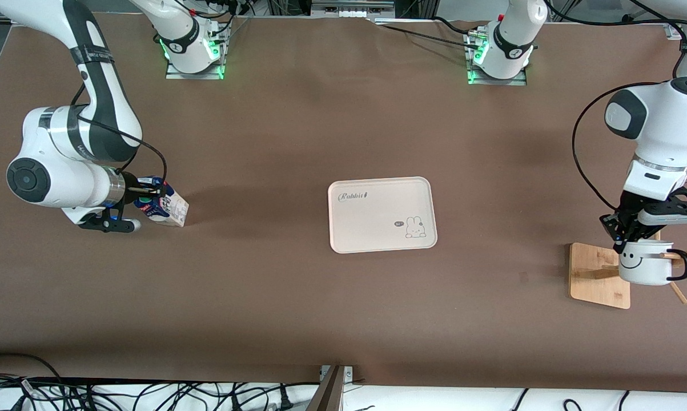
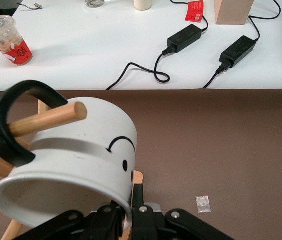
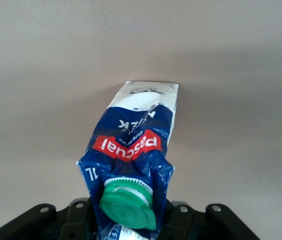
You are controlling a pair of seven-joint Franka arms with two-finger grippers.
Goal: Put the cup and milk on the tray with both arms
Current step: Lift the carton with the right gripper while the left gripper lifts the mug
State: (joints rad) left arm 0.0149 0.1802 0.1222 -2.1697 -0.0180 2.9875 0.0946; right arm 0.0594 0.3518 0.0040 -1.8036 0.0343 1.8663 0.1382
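Cream-white tray (image 1: 382,214), rectangular, "Rabbit" script and bunny drawing, lay bare at mid-table with neither item on it. Step in hand, by my judgement: the grasp, both arms at once, carrying not yet begun. Milk carton (image 1: 165,206), dark blue gable-top with green cap, sat on the brown table (image 1: 297,131) toward the right arm's end, well apart from the tray; the right gripper (image 1: 149,197) reached down from above, its fingers pressed onto the crumpled top of the carton just below the cap. White smiley cup (image 1: 647,262) hung by its black handle on a peg of the wooden mug stand (image 1: 597,277) at the left arm's end, tilted mouth toward the wrist; the left gripper (image 1: 629,242) came down from above, jaws pinching the cup's rim wall, one finger (image 2: 140,207) outside, the other apparently inside. Next move, as I judged it: cup drawn along the peg until the handle cleared, carton lifted straight, then both carried inward to the tray without crossing paths. Right arm folded low, elbow out; left arm bent steeply, wrist downward.
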